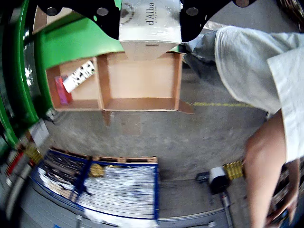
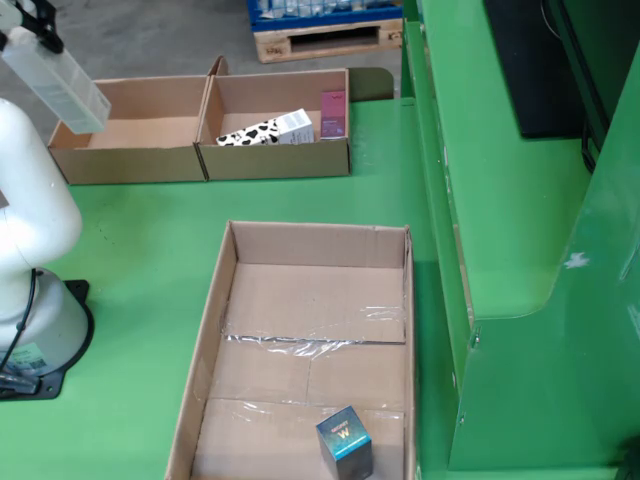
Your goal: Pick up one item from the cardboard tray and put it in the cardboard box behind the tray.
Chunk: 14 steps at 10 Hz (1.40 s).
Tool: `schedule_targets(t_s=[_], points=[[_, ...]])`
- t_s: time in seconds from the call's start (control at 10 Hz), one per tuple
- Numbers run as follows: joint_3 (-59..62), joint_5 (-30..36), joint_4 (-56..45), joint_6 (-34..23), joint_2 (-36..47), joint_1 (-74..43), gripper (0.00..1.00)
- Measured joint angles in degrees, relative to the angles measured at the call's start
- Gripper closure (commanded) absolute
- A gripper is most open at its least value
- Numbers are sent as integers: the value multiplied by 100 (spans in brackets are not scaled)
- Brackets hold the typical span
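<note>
The view that rides on the hand shows its two black fingers clamped on either side of a white carton printed "d'Alba". The carton hangs above the rear edge of a pair of open cardboard boxes. Directly under it lies the right-hand box of that view, whose floor is bare. The left-hand box of that view holds a cow-patterned pack and a pink pack lying beside each other. A person in a pale shirt stands at the right of this view, one arm hanging down. A pallet of wrapped goods sits on the floor below.

The fixed view shows the green worktop with the long cardboard tray in front. One small teal box stands near the tray's front edge. Behind the tray are the two boxes side by side; here the cow-patterned pack and pink pack lie in the right one. The white arm rises at the left, and the held carton shows as a pale blur at the top left, above the left box.
</note>
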Motion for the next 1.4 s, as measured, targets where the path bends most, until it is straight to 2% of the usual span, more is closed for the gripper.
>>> schedule_targets(t_s=[0.3,0.5,0.7,1.0,1.4], points=[[0,79,755,-255,-457,527,100],[0,167,1300,-747,-993,35,100],[-9,167,1854,-950,-1556,-264,100],[-27,167,2610,-950,-1626,-282,100],[-27,167,2636,-950,-1626,-282,100]])
